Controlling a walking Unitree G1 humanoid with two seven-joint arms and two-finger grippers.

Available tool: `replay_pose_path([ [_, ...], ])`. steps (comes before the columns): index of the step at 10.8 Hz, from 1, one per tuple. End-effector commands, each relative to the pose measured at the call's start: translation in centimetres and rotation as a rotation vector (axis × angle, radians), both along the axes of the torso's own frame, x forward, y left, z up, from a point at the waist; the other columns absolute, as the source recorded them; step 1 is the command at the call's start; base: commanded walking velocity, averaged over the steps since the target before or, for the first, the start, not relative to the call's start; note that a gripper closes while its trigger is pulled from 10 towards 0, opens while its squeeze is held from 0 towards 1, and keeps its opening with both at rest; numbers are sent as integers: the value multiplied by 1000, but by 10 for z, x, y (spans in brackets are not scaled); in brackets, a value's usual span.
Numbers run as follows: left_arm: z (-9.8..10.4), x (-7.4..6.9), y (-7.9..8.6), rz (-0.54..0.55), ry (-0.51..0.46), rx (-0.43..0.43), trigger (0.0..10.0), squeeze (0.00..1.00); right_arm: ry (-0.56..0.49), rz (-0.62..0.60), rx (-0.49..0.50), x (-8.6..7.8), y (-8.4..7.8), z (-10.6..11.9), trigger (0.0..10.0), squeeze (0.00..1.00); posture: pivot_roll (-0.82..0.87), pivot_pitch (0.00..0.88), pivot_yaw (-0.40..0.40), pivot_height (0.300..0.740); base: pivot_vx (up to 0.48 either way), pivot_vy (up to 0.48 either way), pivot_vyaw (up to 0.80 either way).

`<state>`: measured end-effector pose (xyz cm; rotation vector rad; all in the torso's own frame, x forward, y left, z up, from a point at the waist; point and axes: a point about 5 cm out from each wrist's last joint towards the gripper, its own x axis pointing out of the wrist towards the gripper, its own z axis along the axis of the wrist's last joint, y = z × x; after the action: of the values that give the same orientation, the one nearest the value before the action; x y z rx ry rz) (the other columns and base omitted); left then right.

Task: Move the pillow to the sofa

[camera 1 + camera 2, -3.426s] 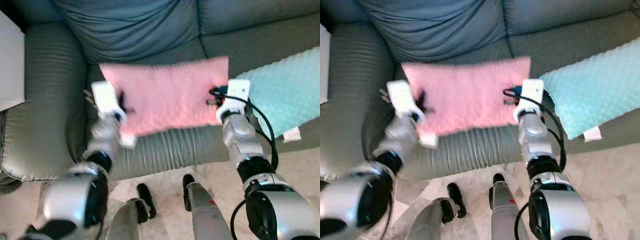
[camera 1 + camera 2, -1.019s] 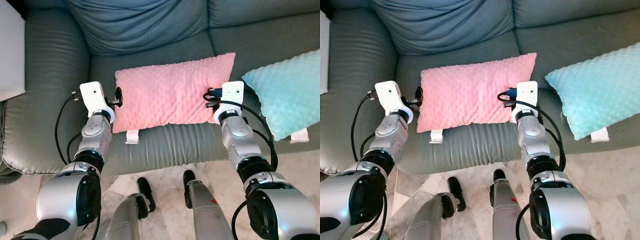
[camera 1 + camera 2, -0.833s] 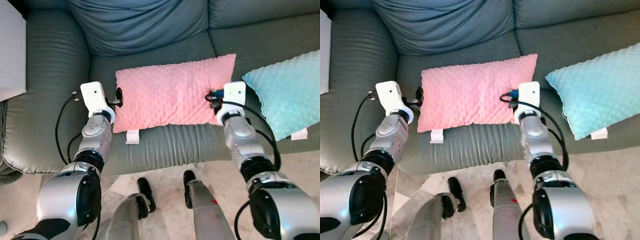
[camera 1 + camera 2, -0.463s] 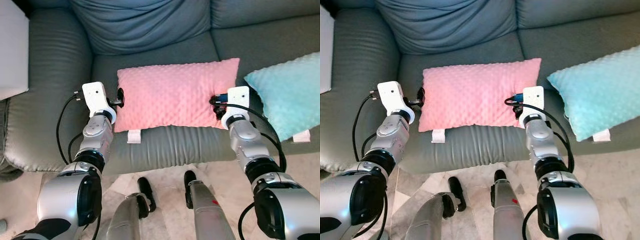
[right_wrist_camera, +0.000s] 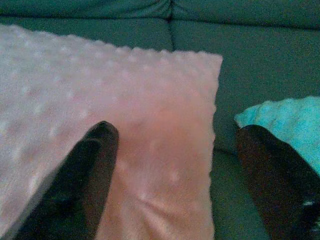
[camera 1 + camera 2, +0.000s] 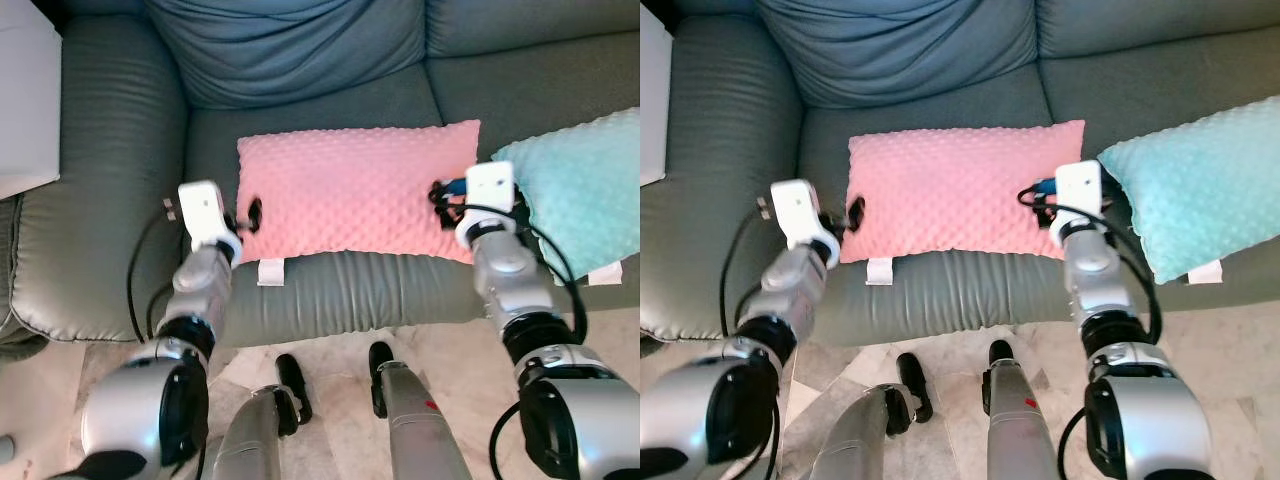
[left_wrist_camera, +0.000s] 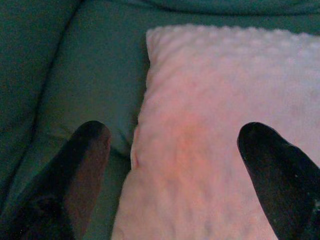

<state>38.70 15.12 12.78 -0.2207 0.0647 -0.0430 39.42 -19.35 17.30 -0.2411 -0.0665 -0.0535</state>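
Sofa: the grey sofa (image 6: 110, 150) carried the pink pillow (image 6: 350, 195) flat on its seat cushion, where three seconds before the pillow had hung blurred in the air between the arms.
Meaning: with the pillow lying on the seat, the move looked all but finished; only drawing the arms clear seemed left.
Pillow: pink, dimpled, plump, a white tag over the seat's front edge; a teal pillow (image 6: 580, 190) lay just beside it.
Left pincer: the left pincer (image 7: 172, 150) stood spread apart across the pillow's left edge, clamping nothing, and sat closer in than half a second earlier.
Right pincer: the right pincer (image 5: 175, 155) stood spread apart over the pillow's right corner.
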Motion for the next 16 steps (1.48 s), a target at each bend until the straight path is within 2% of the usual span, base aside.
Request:
replay_pose_path([
  [1,-20,-9,4,-8,59,-38,10000,1000,38,-25,-2,-4,-2,-12,10000,1000,-269,487,169,740,0,0,0],
  [3,-20,-10,0,-32,52,-37,10000,1000,90,-97,-15,-7,-12,-20,10000,1000,-272,471,169,740,0,0,0],
  [4,-22,-11,-2,-39,60,-25,10000,98,157,-159,23,-12,-22,-33,10000,0,-269,465,170,740,0,0,0],
  [5,-24,-12,-2,-57,60,-43,0,0,168,-179,41,-13,-25,-36,10000,0,-262,467,176,740,0,0,0],
  [9,-23,-11,-4,-61,56,-28,0,0,176,-177,39,-13,-23,-36,10000,0,-262,468,175,740,0,0,0],
  [10,-23,-11,-3,-54,65,-24,10000,0,172,-184,41,-13,-25,-36,8863,0,-262,470,176,740,0,0,0],
  [11,-23,-11,-2,-48,59,-61,10000,1000,171,-198,27,-14,-28,-35,10000,0,-262,472,177,740,0,0,0],
  [13,-23,-11,-1,-44,58,-52,10000,1000,177,-244,23,-15,-36,-36,10000,0,-255,474,177,740,0,0,0],
  [14,-22,-11,1,-38,54,-47,10000,1000,160,-272,9,-16,-43,-33,10000,1000,-255,474,177,740,0,0,0],
  [15,-23,-12,3,-37,46,-51,10000,1000,179,-326,-8,-19,-54,-35,10000,1000,-248,475,178,740,0,0,0],
  [16,-22,-12,5,-32,41,-51,10000,1000,170,-333,-4,-19,-57,-34,10000,1000,-248,475,178,740,0,0,0],
])
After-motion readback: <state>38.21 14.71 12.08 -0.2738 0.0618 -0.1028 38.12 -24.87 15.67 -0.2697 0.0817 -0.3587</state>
